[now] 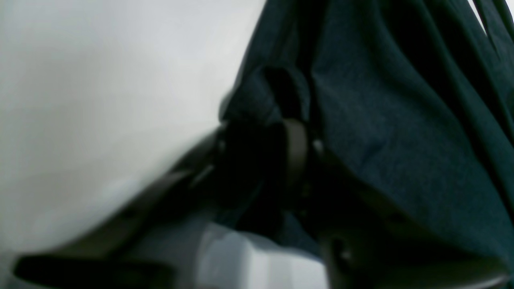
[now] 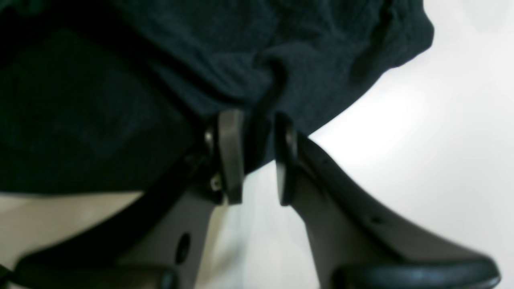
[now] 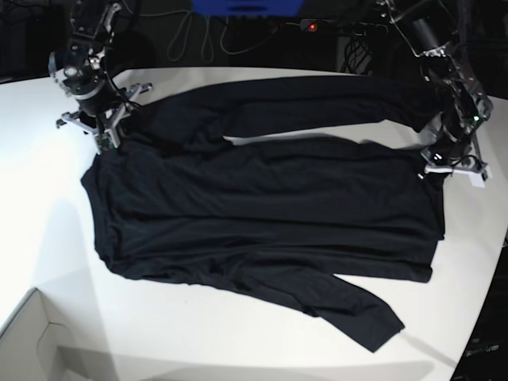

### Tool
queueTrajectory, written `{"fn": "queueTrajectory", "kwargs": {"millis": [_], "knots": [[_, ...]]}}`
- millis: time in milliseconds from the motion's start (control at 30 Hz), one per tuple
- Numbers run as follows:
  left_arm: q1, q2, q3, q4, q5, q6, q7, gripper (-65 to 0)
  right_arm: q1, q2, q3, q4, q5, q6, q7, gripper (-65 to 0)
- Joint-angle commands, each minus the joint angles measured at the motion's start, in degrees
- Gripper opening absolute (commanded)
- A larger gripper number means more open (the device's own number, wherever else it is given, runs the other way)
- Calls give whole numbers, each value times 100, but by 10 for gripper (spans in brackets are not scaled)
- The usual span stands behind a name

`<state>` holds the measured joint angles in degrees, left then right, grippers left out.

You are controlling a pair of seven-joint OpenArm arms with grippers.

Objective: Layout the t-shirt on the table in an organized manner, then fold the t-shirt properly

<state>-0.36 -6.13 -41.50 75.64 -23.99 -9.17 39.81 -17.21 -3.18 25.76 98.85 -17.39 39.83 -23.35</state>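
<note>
The black long-sleeved t-shirt (image 3: 262, 210) lies spread across the white table (image 3: 198, 333), one sleeve stretched along the far side and the other angled toward the near right. At the shirt's far left corner my right gripper (image 3: 107, 131) hovers part open, holding nothing; in the right wrist view the t-shirt (image 2: 225, 48) lies below the right gripper's (image 2: 258, 132) fingertips. My left gripper (image 3: 444, 163) is at the shirt's right edge. In the blurred left wrist view the t-shirt (image 1: 393, 120) bunches in the left gripper (image 1: 310, 149) and drapes over one finger.
A pale box corner (image 3: 36, 341) juts in at the near left. Cables and a blue object (image 3: 246, 6) lie behind the table in the dark. The table's curved edge (image 3: 484, 317) runs close to the left arm on the right side.
</note>
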Motion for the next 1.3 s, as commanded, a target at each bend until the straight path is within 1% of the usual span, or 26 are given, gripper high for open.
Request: {"fn": "queueTrajectory", "kwargs": {"millis": [0, 133, 167, 300, 567, 700, 800, 900, 1033, 1167, 1267], "knots": [[-74, -59, -4, 107, -50, -46, -82, -530, 20, 32, 13, 89, 64, 17, 107, -505], [-74, -59, -4, 107, -58, -46, -82, -639, 38, 32, 13, 89, 64, 17, 98, -505], [-74, -59, -4, 107, -58, -46, -82, -650, 38, 32, 13, 89, 64, 17, 98, -505], [-47, -59, -13, 256, -58, -46, -65, -649, 38, 32, 22, 89, 64, 17, 98, -505], [102, -33, -13, 1021, -58, -2, -30, -649, 47, 32, 4, 89, 64, 17, 98, -506], [243, 72, -180, 1311, -58, -2, -30, -649, 47, 32, -4, 89, 64, 17, 107, -506], [339, 222, -312, 1487, -58, -37, -30, -649, 47, 32, -4, 89, 64, 17, 98, -506], [489, 257, -417, 1680, -58, -37, -30, -649, 29, 32, -4, 89, 64, 17, 116, -506], [594, 248, -453, 1751, -58, -37, -30, -649, 20, 32, -4, 89, 64, 17, 124, -506], [594, 257, -743, 1680, -58, -46, -30, -646, 11, 32, -4, 89, 64, 17, 124, -506], [700, 257, -804, 1680, -58, -46, -30, -645, 3, 32, -4, 89, 64, 17, 124, -506]]}}
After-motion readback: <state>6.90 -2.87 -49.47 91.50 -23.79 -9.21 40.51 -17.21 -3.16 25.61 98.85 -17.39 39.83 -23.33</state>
